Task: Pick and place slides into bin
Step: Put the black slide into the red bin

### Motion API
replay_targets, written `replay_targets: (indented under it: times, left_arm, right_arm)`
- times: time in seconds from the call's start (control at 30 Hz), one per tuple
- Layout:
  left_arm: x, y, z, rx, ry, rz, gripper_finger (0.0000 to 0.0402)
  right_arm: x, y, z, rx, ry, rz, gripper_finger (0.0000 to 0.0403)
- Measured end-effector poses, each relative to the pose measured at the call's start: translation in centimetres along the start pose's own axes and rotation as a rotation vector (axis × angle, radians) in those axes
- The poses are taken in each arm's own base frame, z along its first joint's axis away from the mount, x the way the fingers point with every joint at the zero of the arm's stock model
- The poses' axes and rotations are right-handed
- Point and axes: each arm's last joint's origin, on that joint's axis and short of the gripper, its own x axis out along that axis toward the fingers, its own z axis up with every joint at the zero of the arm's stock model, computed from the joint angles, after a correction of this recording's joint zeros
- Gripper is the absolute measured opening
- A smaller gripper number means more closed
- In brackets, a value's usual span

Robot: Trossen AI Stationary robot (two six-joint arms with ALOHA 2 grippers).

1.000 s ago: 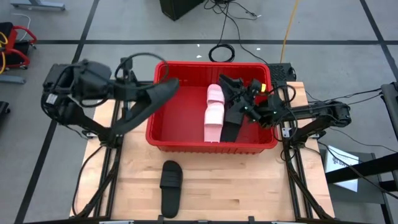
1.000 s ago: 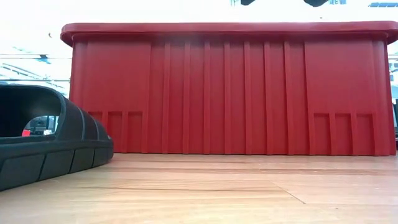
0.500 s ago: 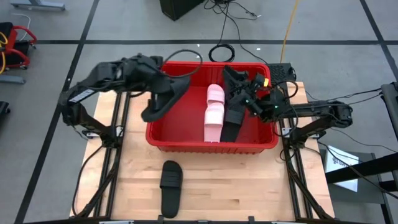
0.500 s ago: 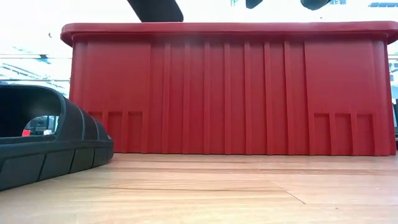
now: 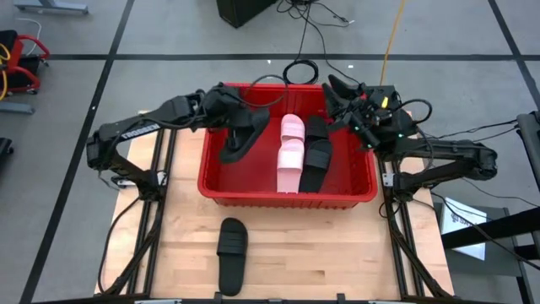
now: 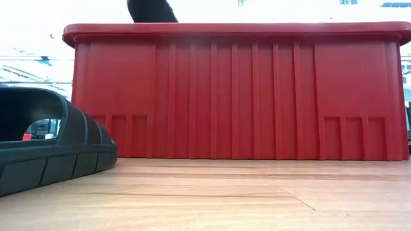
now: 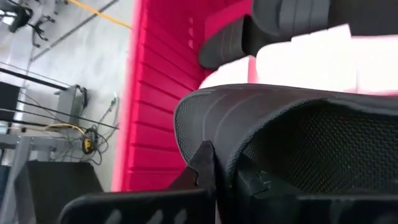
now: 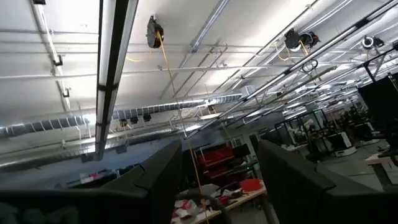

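The red bin [image 5: 287,199] stands at the table's far middle. In it lie two pink slides [image 5: 291,150] and, to their right, black slides [image 5: 317,156]. My left gripper [image 5: 229,118] is shut on another black slide [image 5: 239,137], which hangs into the bin's left part; its top shows above the rim in the low view [image 6: 151,9]. My right gripper [image 5: 336,86] stands open over the bin's far right corner, tipped upward, with nothing between its fingers [image 8: 161,183]. One more black slide [image 5: 232,253] lies sole down on the table in front of the bin. My left gripper pinches the black slide by the edge of its ribbed strap [image 7: 199,124], one finger [image 7: 202,165] outside the strap and the other inside the hollow. The fingers slant down from the table's left. The slide hangs below them, toe end down inside the bin; whether it touches the floor I cannot tell.
The bin's front wall [image 6: 244,96] fills the low view, with the table slide [image 6: 51,151] at its left. Bare wood lies in front of the bin and to the right of that slide. Cables and a dark box lie on the floor beyond the table.
My left gripper has carried the black slide from outside the bin's left wall toward the right over the rim and down into the bin, tipping further downward. My right gripper has drawn back from the black slides in the bin, risen toward the far right corner and rolled.
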Motion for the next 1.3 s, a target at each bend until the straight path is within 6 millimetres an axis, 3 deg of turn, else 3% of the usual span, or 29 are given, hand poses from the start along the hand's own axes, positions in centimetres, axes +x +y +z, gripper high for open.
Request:
replay_targets:
  times: [0.17, 0.3, 0.47, 0.8, 1.03, 1.3]
  left_arm:
    - [2.9, -0.9, -1.8, -0.002, 0.009, -0.002, 0.0018]
    - [4.3, -1.8, -2.7, 0.029, 0.034, 0.036, 0.0006]
    - [6.1, -1.8, -3.0, -0.022, 0.044, 0.069, 0.0012]
    - [11.5, -2.8, -3.2, 0.018, 0.299, 0.121, 0.0004]
    - [13.8, -3.3, -2.9, -0.009, 0.277, 0.130, 0.0021]
    - [16.4, -4.7, -2.9, 0.000, 0.279, 0.093, 0.0004]
  right_arm:
    - [-0.5, -0.2, 0.5, -0.020, 0.058, -0.005, 0.0201]
    - [-0.5, -0.2, 0.4, 0.004, 0.067, -0.007, 0.0201]
    - [-0.5, -0.2, 0.3, 0.005, 0.078, -0.007, 0.0201]
    - [-0.5, -0.2, 0.3, 0.019, 0.078, -0.008, 0.0201]
    - [-0.5, -0.2, 0.2, 0.038, 0.094, -0.010, 0.0201]
    - [-0.5, -0.2, 0.1, 0.037, 0.100, -0.008, 0.0201]
